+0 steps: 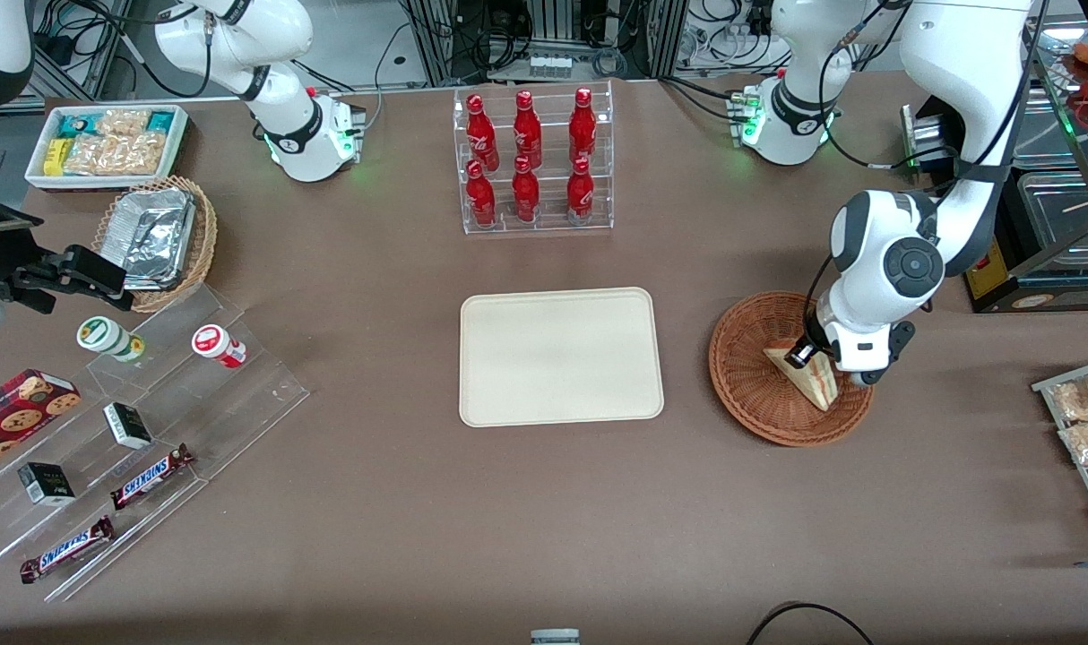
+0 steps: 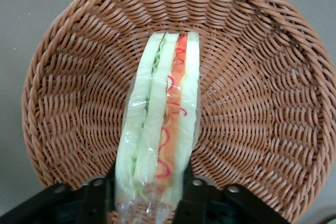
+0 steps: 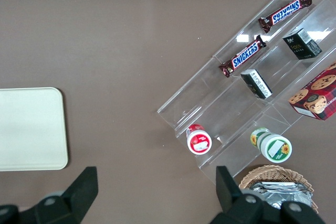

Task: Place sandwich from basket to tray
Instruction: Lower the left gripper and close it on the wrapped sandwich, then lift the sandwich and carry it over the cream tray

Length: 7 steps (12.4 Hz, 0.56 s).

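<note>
- Jaws of the left gripper (image 2: 148,199) stand on either side of the sandwich's end, closing on it: one dark finger (image 2: 98,203) is by the pale bread side, the other by the side next to the red filling.
- In the front view the gripper (image 1: 811,356) sits low over the basket, with the arm's white wrist directly above it.
- Sandwich (image 2: 160,124): a wedge in clear wrap, cut side facing the wrist camera, showing pale bread, green, cream and red-orange layers.
- From the front, the sandwich (image 1: 808,374) lies in the basket, its point aimed toward the front camera.
- Basket (image 1: 752,376): round, shallow, reddish-brown wicker, resting on the brown worktop (image 1: 544,502) toward the working arm's end; its radial weave (image 2: 262,77) fills the wrist view around the sandwich.
- Tray (image 1: 561,356): flat, cream-beige, rounded corners, lying beside the basket near the worktop's middle, apart from it and carrying nothing; its corner also shows in the right wrist view (image 3: 31,129).
- Clear rack of red bottles (image 1: 532,161) stands farther from the front camera than the tray.
- Toward the parked arm's end: a tan wicker basket with foil trays (image 1: 157,237), a white bin of snack packets (image 1: 107,143), and a clear stepped stand holding Snickers bars (image 1: 151,475).
</note>
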Available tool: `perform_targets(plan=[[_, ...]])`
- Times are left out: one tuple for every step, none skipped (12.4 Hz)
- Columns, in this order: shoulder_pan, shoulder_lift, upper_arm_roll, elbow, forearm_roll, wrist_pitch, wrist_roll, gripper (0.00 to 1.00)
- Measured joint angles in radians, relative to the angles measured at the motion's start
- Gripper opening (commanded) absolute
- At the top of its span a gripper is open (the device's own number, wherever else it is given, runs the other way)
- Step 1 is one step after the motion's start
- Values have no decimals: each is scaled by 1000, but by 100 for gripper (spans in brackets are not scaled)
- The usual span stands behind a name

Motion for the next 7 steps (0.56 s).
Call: perform_targets(plan=[[0, 0, 0, 2, 0, 0, 6, 8], [0, 0, 0, 4, 0, -3, 10, 7], [0, -2, -1, 12, 0, -19, 18, 7], [-2, -6, -3, 33, 1, -65, 39, 6], [-5, -11, -7, 70, 1, -148, 80, 5], [-6, -18, -20, 118, 1, -242, 121, 5], [-7, -22, -43, 166, 1, -321, 145, 5]])
